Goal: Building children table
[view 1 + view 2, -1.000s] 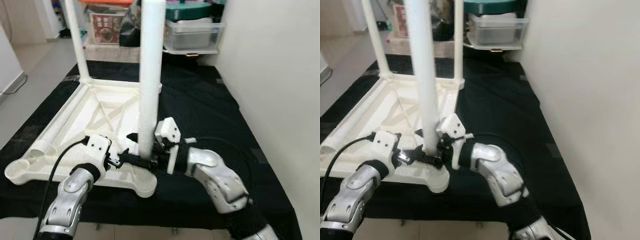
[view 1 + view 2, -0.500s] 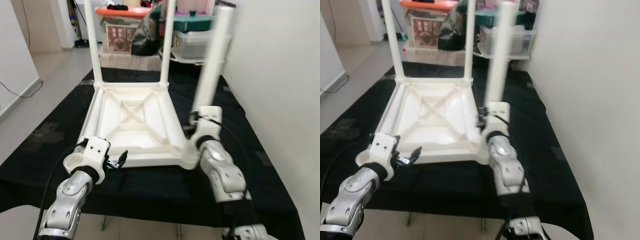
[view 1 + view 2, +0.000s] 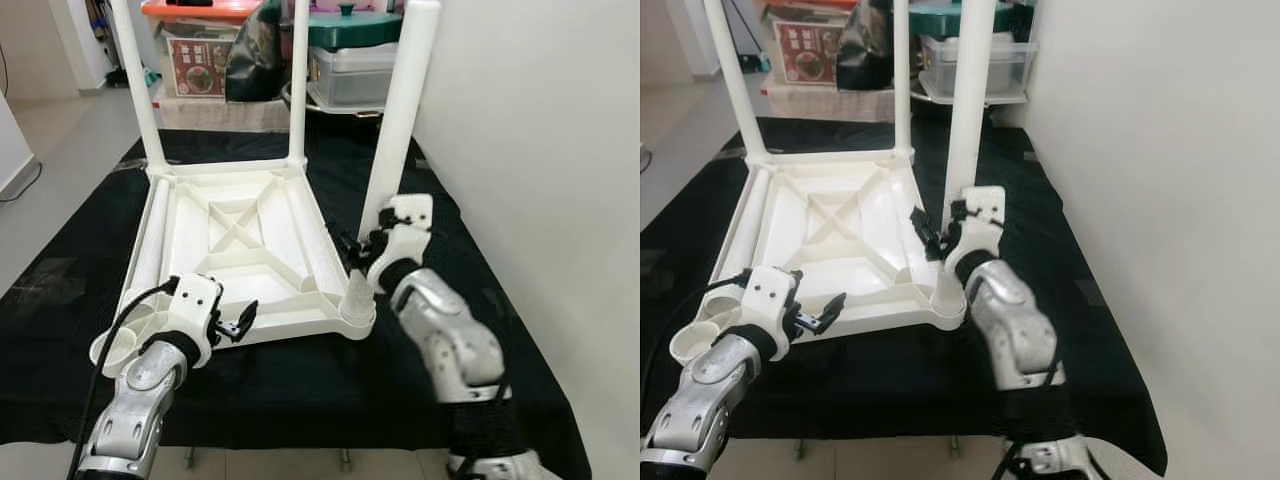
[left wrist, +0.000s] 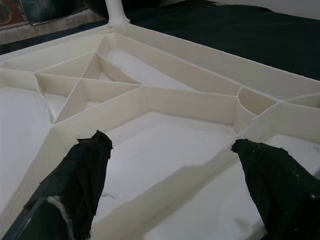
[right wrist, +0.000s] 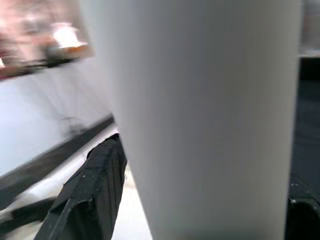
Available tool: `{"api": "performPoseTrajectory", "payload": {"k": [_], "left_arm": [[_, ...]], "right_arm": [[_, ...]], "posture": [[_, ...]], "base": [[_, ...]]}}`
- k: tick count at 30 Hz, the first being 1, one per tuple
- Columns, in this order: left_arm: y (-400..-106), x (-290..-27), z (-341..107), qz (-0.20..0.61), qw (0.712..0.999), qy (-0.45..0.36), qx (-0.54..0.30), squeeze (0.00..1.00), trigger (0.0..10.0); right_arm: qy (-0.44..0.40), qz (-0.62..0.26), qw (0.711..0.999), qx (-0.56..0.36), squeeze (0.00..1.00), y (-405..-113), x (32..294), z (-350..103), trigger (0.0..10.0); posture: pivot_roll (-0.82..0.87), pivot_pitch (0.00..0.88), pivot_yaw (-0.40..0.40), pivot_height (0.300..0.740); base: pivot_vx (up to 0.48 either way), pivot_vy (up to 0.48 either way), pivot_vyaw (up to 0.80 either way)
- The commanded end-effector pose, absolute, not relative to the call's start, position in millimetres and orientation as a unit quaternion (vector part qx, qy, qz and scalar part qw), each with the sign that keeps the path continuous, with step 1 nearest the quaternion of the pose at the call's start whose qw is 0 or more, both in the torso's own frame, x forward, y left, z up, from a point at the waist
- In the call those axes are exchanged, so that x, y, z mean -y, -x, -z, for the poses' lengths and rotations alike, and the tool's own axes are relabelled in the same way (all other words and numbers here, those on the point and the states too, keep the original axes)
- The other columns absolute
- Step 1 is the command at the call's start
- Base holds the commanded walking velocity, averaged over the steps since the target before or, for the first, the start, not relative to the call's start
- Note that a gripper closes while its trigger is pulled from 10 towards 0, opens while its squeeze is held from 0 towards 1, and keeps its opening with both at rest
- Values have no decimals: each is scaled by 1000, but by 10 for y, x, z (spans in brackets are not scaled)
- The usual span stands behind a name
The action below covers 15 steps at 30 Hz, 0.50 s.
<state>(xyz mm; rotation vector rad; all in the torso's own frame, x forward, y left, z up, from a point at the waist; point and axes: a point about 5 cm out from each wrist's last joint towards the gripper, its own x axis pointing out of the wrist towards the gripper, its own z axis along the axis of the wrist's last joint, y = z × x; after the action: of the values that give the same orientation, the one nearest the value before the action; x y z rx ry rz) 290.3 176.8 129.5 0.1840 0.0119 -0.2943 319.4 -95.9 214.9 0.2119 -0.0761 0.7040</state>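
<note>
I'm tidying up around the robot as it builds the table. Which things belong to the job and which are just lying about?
Job: upturned white tabletop; white leg held upright by the right gripper; two fitted legs; open left gripper.

Lying about: storage boxes, clear bin, black bag.

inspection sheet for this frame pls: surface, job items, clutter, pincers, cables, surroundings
Surface: black cloth under everything.
Job's things: white tabletop upside down, two legs upright at far corners; third leg tilted, its foot in the near-right socket.
Clutter: nothing seen on the cloth.
Pincers: right pincer shut on third leg; left pincer open at near edge.
Cables: black cable along left arm.
Surroundings: wall right, storage bins behind.
</note>
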Motion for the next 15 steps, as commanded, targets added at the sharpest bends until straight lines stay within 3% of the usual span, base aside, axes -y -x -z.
{"api": "performPoseTrajectory", "payload": {"k": [1, 3, 4, 5, 7, 8, 9, 10, 11, 12, 13, 14, 15], "left_arm": [[-2912, -1757, -1279, 147, 985, -90, -8, 0, 10000], [-2919, -1759, -1295, 146, 985, -90, -5, 0, 10000], [-2919, -1759, -1295, 146, 985, -90, -5, 0, 10000], [-2920, -1765, -1301, 145, 985, -90, -4, 0, 10000], [-2920, -1765, -1301, 145, 985, -90, -4, 0, 10000], [-2917, -1775, -1302, 144, 985, -91, -4, 0, 10000], [-2911, -1783, -1300, 143, 986, -92, -4, 0, 10000], [-2911, -1783, -1300, 143, 986, -92, -4, 0, 10000], [-2904, -1790, -1297, 142, 986, -92, -4, 0, 10000], [-2904, -1790, -1297, 142, 986, -92, -4, 0, 10000], [-2897, -1796, -1294, 141, 986, -93, -5, 0, 10000], [-2897, -1796, -1294, 141, 986, -93, -5, 0, 10000], [-2894, -1798, -1289, 141, 986, -93, -6, 0, 10000]], "right_arm": [[-104, -468, 876, 46, 0, -3016, 757, -2174, 10000], [-56, -585, 809, 27, 0, -2777, 604, -2007, 10000], [-56, -585, 809, 27, 0, -2777, 604, -2007, 10000], [-48, -613, 789, 19, 0, -2708, 553, -1952, 10000], [-48, -613, 789, 19, 0, -2708, 553, -1952, 10000], [-37, -628, 777, 14, 0, -2662, 508, -1895, 7098], [-35, -628, 777, 9, 0, -2660, 480, -1851, 1020], [-35, -628, 777, 9, 0, -2660, 480, -1851, 1020], [-34, -608, 794, 5, 0, -2713, 473, -1816, 0], [-34, -608, 794, 5, 0, -2713, 473, -1816, 0], [-28, -544, 839, -10, 0, -2865, 486, -1761, 0], [-28, -544, 839, -10, 0, -2865, 486, -1761, 0], [-28, -432, 901, -40, 0, -3101, 583, -1676, 0]], "posture": [[105, 0, -75, 740], [115, 0, -83, 740], [115, 0, -83, 740], [115, 0, -83, 740], [115, 0, -83, 740], [128, 0, -90, 740], [131, 0, -91, 740], [131, 0, -91, 740], [131, 0, -91, 740], [131, 0, -91, 740], [126, 0, -89, 740], [126, 0, -89, 740], [118, 0, -86, 740]], "base": [[0, 0, 0], [0, 0, 0], [0, 0, 0], [0, 0, 0], [0, 0, 0], [0, 0, 0], [0, 0, 0], [0, 0, 0], [0, 0, 0], [0, 0, 0], [0, 0, 0], [0, 0, 0], [0, 0, 0]]}}
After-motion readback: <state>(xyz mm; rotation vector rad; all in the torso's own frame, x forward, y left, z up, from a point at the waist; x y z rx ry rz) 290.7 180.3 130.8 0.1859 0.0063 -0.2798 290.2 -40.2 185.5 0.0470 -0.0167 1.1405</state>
